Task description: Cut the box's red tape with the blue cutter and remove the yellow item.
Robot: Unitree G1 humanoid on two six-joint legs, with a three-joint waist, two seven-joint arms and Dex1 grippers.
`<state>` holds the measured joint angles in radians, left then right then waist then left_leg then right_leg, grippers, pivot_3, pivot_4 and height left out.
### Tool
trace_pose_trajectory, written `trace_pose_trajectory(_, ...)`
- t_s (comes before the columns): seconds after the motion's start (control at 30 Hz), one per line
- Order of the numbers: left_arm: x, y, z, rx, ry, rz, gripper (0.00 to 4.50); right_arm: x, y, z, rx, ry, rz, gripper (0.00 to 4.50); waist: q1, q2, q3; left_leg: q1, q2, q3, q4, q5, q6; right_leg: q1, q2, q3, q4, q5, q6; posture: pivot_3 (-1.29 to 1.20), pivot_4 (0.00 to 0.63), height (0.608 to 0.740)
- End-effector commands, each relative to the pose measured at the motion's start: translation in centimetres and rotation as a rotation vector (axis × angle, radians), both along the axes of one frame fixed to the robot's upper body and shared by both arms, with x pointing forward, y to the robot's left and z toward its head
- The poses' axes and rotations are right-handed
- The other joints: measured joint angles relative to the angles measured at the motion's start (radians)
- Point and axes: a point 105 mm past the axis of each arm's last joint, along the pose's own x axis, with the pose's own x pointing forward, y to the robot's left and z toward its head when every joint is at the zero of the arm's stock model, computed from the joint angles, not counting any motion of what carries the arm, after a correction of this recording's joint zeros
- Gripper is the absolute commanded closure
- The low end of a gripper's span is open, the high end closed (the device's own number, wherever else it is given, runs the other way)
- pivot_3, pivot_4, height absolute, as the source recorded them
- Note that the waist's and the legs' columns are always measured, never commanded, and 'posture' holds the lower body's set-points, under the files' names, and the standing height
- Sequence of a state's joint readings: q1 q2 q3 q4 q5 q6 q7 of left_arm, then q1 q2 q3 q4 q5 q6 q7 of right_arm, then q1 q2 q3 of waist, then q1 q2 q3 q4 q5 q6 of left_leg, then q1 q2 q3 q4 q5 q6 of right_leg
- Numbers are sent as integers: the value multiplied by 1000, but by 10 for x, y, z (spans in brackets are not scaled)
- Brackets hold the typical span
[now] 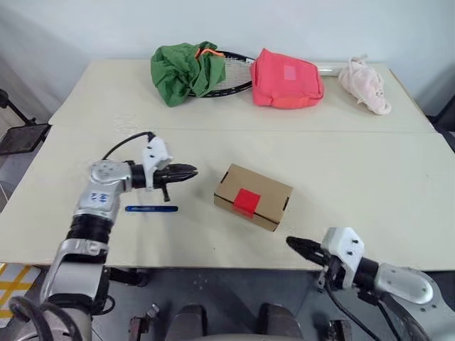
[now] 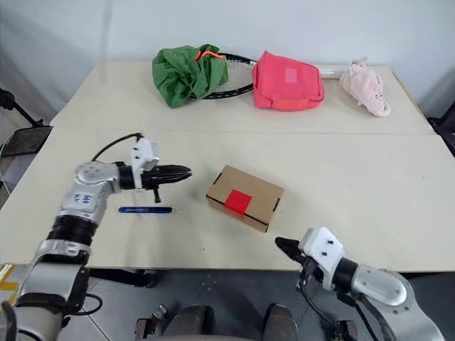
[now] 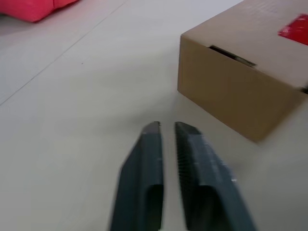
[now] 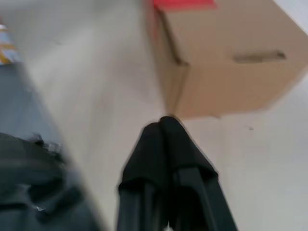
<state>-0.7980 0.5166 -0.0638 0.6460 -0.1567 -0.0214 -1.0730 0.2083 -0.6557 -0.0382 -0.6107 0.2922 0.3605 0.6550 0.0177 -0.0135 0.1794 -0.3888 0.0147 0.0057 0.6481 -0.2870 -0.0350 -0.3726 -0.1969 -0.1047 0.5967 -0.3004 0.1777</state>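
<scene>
I am watching the blue cutter (image 1: 151, 209), which is lying flat on the counter (image 1: 370, 177) near its front edge, toward the front-left corner, with its long axis running roughly parallel to that front edge. My left gripper (image 1: 186, 172) is hovering above the counter just behind the cutter and a little toward the box (image 1: 253, 196), pointing sideways at the box rather than down at the cutter; its jaws are slightly apart with nothing between them. So the cutter is sitting below and on the near side of those jaws, off their line. My right gripper (image 1: 293, 244) is hanging at the front edge of the counter, beyond the box's near-right corner, jaws pressed together and empty, and the box is standing between it and the cutter. The left arm is plainly the nearer one. The box is resting closed near the middle of the front half of the counter, turned at an angle to the edges, with the red tape (image 1: 246, 201) folding over its near top edge. I am judging that the pickup is not yet started: the left jaws are needing to spread, swing back toward the front edge and drop across the cutter's thin width. The yellow item is presumably shut inside the box.
</scene>
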Motion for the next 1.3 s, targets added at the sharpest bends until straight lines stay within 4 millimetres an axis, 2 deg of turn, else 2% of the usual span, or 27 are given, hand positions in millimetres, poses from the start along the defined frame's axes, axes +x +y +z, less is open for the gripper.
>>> trace_pose_trajectory(0.03,-1,-21,-1,15,-2,-58,4482,19,3,5,1,-32,-68,4500,1,0,0,-1,0,0,0,0,0,-1,0,0,0,0,0,0,150,740)
trace_pose_trajectory(0.23,-24,-47,-14,-3,90,-174,4482,37,22,27,45,-111,-27,4500,1,0,0,-1,0,1,0,0,0,-1,0,0,0,0,0,0,150,740)
trace_pose_trajectory(0.3,-33,-50,-17,-10,127,-192,4482,42,25,31,50,-116,-16,4500,-3,0,0,-1,1,1,0,0,0,-1,0,0,0,0,0,0,150,740)
trace_pose_trajectory(0.43,-61,-48,-22,-18,206,-253,4482,64,30,33,39,-131,-2,4500,-10,0,0,0,1,1,1,0,0,-1,0,0,1,0,0,0,150,740)
trace_pose_trajectory(0.57,-87,-36,-21,-15,267,-282,4482,92,10,28,-16,-151,-71,4500,-16,0,0,0,1,1,0,0,0,-2,0,0,2,0,0,0,150,740)
trace_pose_trajectory(0.67,-96,-26,-14,-7,266,-274,4482,103,-8,28,-74,-177,-114,4500,-15,0,0,-1,1,1,0,0,0,-2,0,0,2,0,0,0,150,740)
trace_pose_trajectory(0.8,-102,-12,18,-56,298,-300,4482,101,-32,41,-107,-207,-140,4500,-17,1,0,-1,1,1,1,0,0,-2,0,0,2,0,0,0,150,740)
trace_pose_trajectory(0.9,-95,-3,47,-131,336,-311,4482,81,-31,39,-77,-121,-82,4500,-11,1,0,-1,1,1,1,0,0,-2,0,0,2,0,0,0,150,740)
trace_pose_trajectory(0.97,-76,0,65,-167,298,-260,4482,57,-18,31,-46,0,7,4500,-6,1,0,-1,1,1,1,0,0,-2,0,0,2,0,0,0,150,740)
trace_pose_trajectory(1.03,-56,0,68,-149,255,-201,4482,34,-3,19,-52,116,97,4500,-1,1,0,-1,1,1,1,0,0,-2,0,0,3,0,0,0,150,740)
trace_pose_trajectory(1.1,-36,-4,53,-53,222,-136,4482,20,11,14,-44,179,136,4500,1,1,0,0,1,2,1,0,0,-2,0,0,2,0,0,0,150,740)
trace_pose_trajectory(1.2,-12,-15,31,23,220,-54,4482,16,27,13,-20,202,133,4500,4,1,0,0,1,3,2,0,1,-1,0,1,2,0,-1,0,150,740)
trace_pose_trajectory(1.3,-10,-26,5,120,238,-70,4482,25,33,13,-16,184,81,4500,3,-1,2,-1,1,3,2,0,1,-2,0,1,2,0,-1,0,150,740)
